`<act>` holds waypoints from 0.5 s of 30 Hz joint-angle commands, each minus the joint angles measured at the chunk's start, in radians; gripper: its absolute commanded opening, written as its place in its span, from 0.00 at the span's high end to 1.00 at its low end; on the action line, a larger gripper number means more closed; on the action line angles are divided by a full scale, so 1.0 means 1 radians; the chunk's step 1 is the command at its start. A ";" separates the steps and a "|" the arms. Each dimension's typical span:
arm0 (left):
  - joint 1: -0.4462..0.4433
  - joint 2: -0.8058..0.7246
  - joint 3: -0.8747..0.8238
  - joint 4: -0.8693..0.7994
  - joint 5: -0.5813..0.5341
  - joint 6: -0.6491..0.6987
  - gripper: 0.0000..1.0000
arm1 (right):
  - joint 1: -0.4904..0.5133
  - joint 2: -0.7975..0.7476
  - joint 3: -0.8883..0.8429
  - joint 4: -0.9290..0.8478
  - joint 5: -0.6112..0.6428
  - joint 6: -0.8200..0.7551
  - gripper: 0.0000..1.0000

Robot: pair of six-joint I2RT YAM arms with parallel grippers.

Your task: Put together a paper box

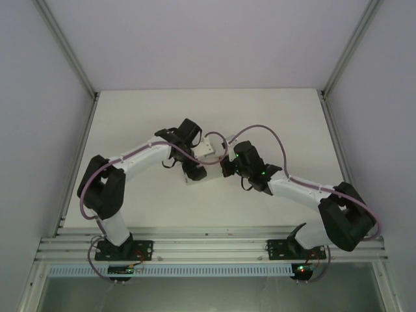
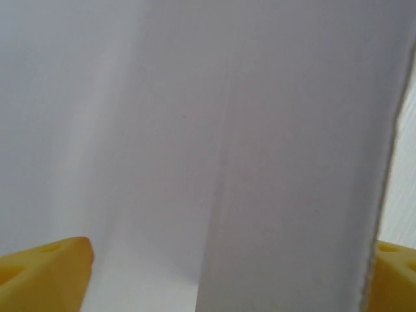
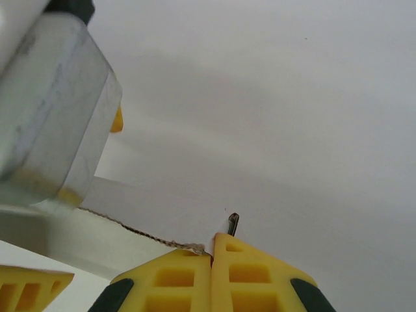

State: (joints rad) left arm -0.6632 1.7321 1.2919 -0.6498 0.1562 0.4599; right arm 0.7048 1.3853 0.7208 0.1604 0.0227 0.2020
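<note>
**Paper box (image 1: 207, 148) between both end effectors at mid-surface**

The white card piece sits near the middle of the pale surface (image 1: 143, 110), with the two arms meeting over it from either side. The left end effector (image 1: 194, 152) stands wide. In the left wrist view its yellow fingertips (image 2: 45, 276) sit at the far bottom corners, and white card spans the gap between them. Whether they press on the card cannot be told. The right end effector (image 3: 211, 260) is narrow, its yellow fingertips together and pinching a rough edge of the card.
</note>
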 commanded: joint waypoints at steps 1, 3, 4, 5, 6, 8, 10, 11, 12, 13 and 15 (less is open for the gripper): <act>-0.011 -0.096 0.010 0.011 -0.016 -0.079 0.00 | 0.033 0.032 -0.009 -0.192 0.063 0.049 1.00; -0.022 -0.156 -0.034 0.019 -0.081 -0.156 0.00 | 0.047 0.033 0.004 -0.208 0.079 0.058 1.00; -0.025 -0.187 -0.055 0.020 -0.112 -0.199 0.00 | 0.049 0.032 0.010 -0.215 0.081 0.067 1.00; -0.025 -0.219 -0.078 0.014 -0.155 -0.255 0.00 | 0.051 0.032 0.016 -0.221 0.079 0.068 1.00; -0.025 -0.244 -0.095 -0.007 -0.194 -0.305 0.00 | 0.054 0.032 0.020 -0.226 0.081 0.071 1.00; -0.025 -0.290 -0.128 -0.053 -0.246 -0.393 0.01 | 0.055 0.034 0.029 -0.247 0.090 0.084 1.00; -0.027 -0.321 -0.160 -0.081 -0.227 -0.438 0.09 | 0.056 0.034 0.037 -0.265 0.096 0.085 1.00; -0.027 -0.331 -0.173 -0.089 -0.216 -0.446 0.18 | 0.055 0.035 0.039 -0.277 0.077 0.086 1.00; -0.033 -0.336 -0.181 -0.095 -0.217 -0.456 0.24 | 0.056 0.035 0.042 -0.286 0.065 0.090 1.00; -0.036 -0.336 -0.185 -0.101 -0.220 -0.461 0.31 | 0.056 0.034 0.043 -0.287 0.066 0.094 1.00; -0.047 -0.323 -0.182 -0.114 -0.223 -0.465 0.42 | 0.055 0.037 0.048 -0.302 0.057 0.098 1.00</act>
State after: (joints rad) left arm -0.6952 1.3983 1.1175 -0.7059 -0.0448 0.0624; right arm 0.7502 1.3884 0.7784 0.0380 0.1043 0.2722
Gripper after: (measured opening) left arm 0.602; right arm 0.057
